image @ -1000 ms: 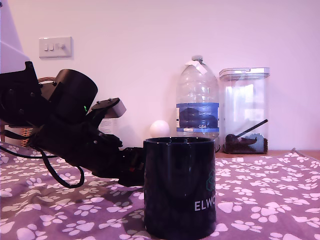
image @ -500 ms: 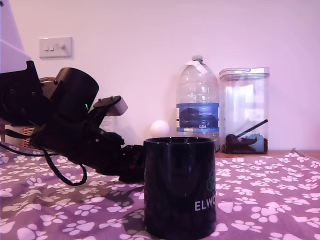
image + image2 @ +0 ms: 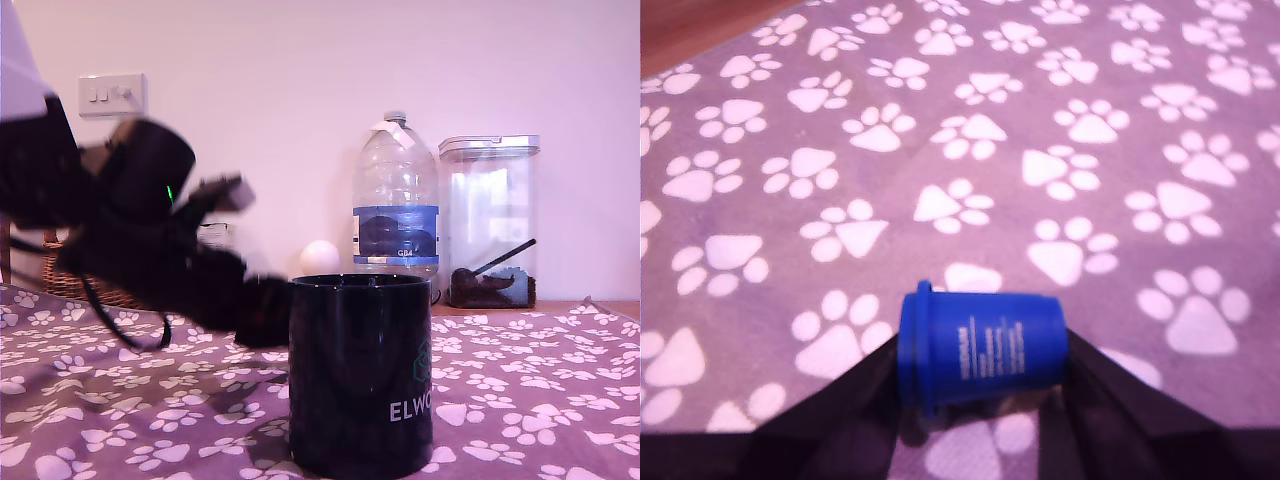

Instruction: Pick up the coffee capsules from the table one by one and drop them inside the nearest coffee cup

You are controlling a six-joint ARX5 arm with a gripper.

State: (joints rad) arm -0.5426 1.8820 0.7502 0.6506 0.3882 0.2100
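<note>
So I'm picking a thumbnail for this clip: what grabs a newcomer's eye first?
In the wrist view, the bright-blue coffee capsule lies sideways between the dark gripper fingers, over the paw-print cloth. In the exterior view, the big black ELWO mug fills the foreground, the blurred black arm on its left.

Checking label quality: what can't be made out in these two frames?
- Gripper, exterior view: motion-blurred, its tip behind the mug.
- Capsule: hidden in exterior view; the wrist view shows it between the fingers, lift unclear.
- Mug lettering: its end turns out of sight.
- Capsule print: too small.
</note>
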